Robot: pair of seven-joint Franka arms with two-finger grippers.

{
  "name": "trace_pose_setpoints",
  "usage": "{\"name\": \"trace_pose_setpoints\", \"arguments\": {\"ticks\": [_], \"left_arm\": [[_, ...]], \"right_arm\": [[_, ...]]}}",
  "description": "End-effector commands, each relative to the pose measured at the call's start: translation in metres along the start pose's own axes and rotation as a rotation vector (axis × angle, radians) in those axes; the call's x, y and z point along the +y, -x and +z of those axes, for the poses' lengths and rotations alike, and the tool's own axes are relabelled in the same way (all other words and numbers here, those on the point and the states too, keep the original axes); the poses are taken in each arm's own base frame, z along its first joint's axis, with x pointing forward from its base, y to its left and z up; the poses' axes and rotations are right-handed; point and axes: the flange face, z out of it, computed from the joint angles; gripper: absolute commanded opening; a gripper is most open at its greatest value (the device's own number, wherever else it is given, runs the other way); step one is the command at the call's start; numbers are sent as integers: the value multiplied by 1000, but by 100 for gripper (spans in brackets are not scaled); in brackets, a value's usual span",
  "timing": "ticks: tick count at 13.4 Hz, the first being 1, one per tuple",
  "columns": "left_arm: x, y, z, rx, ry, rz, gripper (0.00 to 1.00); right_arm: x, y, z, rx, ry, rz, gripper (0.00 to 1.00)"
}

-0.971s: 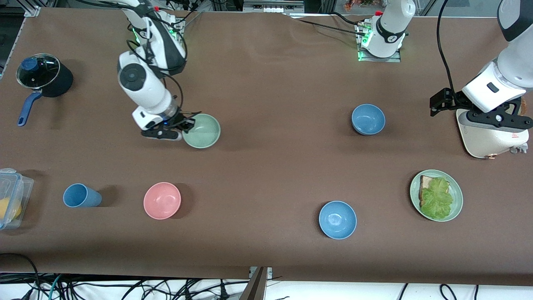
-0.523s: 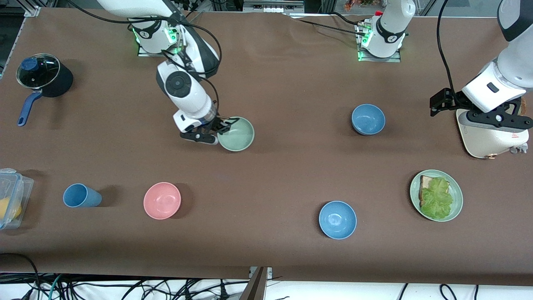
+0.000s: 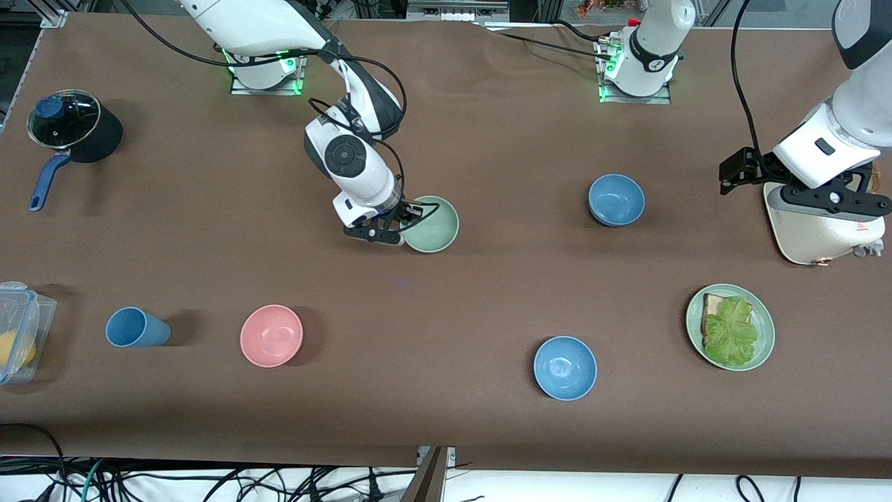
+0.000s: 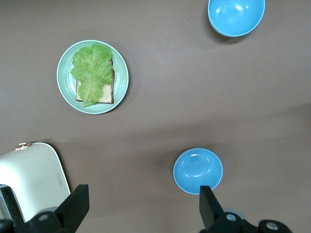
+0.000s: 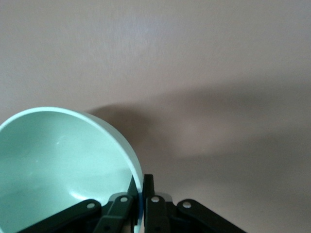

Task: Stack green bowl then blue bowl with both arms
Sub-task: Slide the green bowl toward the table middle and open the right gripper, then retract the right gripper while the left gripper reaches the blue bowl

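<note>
My right gripper [image 3: 408,213] [image 5: 143,187] is shut on the rim of the pale green bowl [image 3: 432,224] [image 5: 58,160], one finger inside and one outside. It holds the bowl low over the middle of the table. The muted blue bowl [image 3: 616,199] [image 4: 198,170] stands on the table toward the left arm's end. My left gripper [image 3: 733,174] [image 4: 142,196] hangs open and empty over the table next to the white toaster [image 3: 815,226], between the toaster and that bowl; this arm waits.
A brighter blue bowl [image 3: 565,367] and a green plate [image 3: 766,328] with bread and lettuce sit nearer the front camera. A pink bowl [image 3: 271,335], a blue cup [image 3: 136,328], a clear container [image 3: 21,328] and a black pot [image 3: 73,129] are toward the right arm's end.
My right gripper has carried the green bowl from the right arm's end toward the middle of the table. The left arm has not moved.
</note>
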Motion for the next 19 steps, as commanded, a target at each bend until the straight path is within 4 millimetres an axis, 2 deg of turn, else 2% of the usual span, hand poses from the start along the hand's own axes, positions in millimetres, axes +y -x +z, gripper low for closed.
{"name": "trace_pose_setpoints", "arguments": {"ticks": [1, 4, 5, 6, 7, 9, 10, 13, 14, 16, 18, 19], "left_arm": [[-2, -1, -4, 10, -1, 9, 100], [-2, -1, -4, 10, -1, 9, 100], [-3, -1, -5, 12, -1, 6, 100], [-4, -1, -5, 12, -1, 3, 100], [-4, -1, -4, 12, -1, 7, 100], [-3, -1, -4, 10, -1, 7, 100], [-4, -1, -4, 10, -1, 6, 100], [-3, -1, -1, -2, 1, 8, 100], [-2, 0, 6, -38, 6, 9, 100], [-7, -1, 19, -84, 24, 7, 100], [-4, -5, 27, -101, 29, 12, 100], [-4, -9, 38, -120, 33, 16, 100]], "right_arm": [[-5, 2, 17, -22, 4, 7, 0], [-9, 7, 26, -22, 3, -7, 0], [-10, 7, 25, -20, 0, -11, 24], [-8, -1, 20, -18, -5, 2, 71], [-9, -2, 17, -13, -3, -8, 100], [-15, -7, -5, -5, 1, -24, 100], [-18, -13, -27, -18, 27, -50, 100], [-12, -55, -119, -52, 128, -184, 100], [-1, -72, -152, -24, 164, -240, 100], [40, -110, -200, 25, 213, -300, 100], [90, -142, -236, 63, 224, -314, 100], [113, -156, -249, 78, 234, -314, 100]]}}
